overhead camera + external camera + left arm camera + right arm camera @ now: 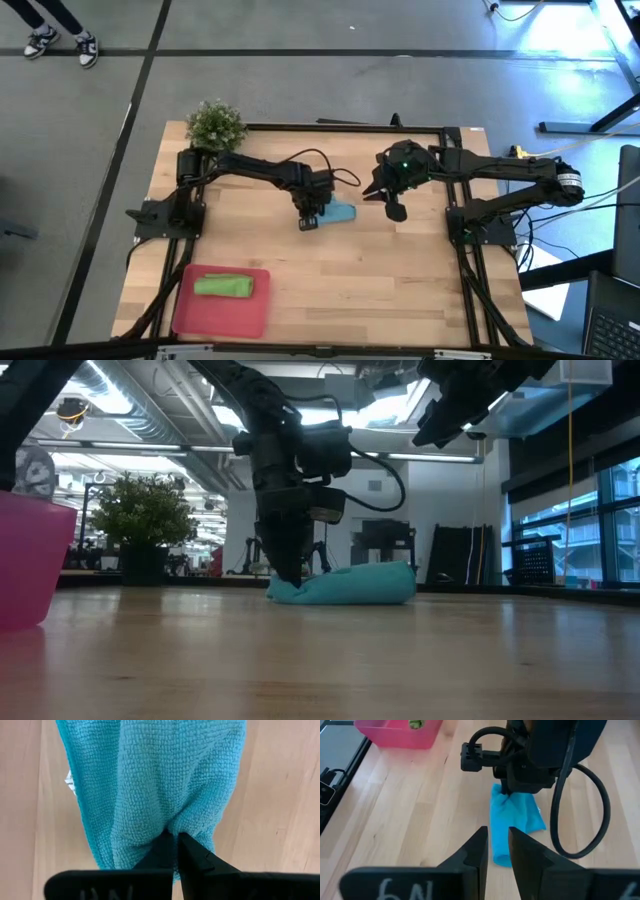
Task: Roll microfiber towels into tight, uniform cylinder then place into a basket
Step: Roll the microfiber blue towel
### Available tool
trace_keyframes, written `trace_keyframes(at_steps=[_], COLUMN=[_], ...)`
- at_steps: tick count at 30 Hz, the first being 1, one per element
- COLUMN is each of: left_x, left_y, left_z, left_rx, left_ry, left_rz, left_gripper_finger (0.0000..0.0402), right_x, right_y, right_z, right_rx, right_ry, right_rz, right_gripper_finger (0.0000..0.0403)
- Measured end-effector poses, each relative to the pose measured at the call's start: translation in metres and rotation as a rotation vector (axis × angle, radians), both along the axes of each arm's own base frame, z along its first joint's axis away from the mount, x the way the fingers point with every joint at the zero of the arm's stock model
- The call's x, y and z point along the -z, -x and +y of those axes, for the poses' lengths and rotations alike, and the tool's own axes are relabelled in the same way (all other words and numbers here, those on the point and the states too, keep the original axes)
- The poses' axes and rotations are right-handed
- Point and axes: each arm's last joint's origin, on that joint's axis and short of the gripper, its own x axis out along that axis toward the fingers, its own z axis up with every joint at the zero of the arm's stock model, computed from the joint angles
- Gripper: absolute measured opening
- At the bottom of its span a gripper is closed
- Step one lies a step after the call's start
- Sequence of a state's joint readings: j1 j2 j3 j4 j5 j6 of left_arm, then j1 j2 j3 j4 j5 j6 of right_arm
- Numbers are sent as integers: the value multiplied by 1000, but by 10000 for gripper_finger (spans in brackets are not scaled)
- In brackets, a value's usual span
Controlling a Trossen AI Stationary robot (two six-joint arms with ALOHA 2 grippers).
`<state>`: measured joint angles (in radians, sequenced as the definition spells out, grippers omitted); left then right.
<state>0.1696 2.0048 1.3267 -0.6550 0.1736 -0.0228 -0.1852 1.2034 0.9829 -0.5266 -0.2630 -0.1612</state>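
Both grippers concern you: left gripper point(175, 840) fingers clamp the blue towel point(160, 785) on the bench point(400, 280); right gripper point(496, 840) hovers, fingers slightly apart.

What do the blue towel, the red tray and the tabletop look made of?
Blue towel: soft looped microfiber or terry, matte; a nubby pile shows in the left wrist view, where the left gripper pinches it.
Red tray: probably moulded plastic, smooth, with rounded corners.
Tabletop: light wood or wood-look panel, with visible grain and plank seams.
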Motion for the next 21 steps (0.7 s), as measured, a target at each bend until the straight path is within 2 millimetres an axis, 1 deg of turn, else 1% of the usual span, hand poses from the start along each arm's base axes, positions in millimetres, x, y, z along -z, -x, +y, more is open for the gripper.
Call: trace_keyframes(at_steps=[15, 21], left_x=[-3, -3], left_y=[-4, -1], left_z=[1, 6], left_rx=[-6, -29], left_ry=[-1, 41], left_rz=[-24, 0], left_gripper_finger=[0, 0], right_x=[0, 0], right_y=[0, 0], right_z=[0, 0], right_rx=[1, 1], right_ry=[-1, -1], right_rz=[-1, -1], right_gripper_finger=[77, 77])
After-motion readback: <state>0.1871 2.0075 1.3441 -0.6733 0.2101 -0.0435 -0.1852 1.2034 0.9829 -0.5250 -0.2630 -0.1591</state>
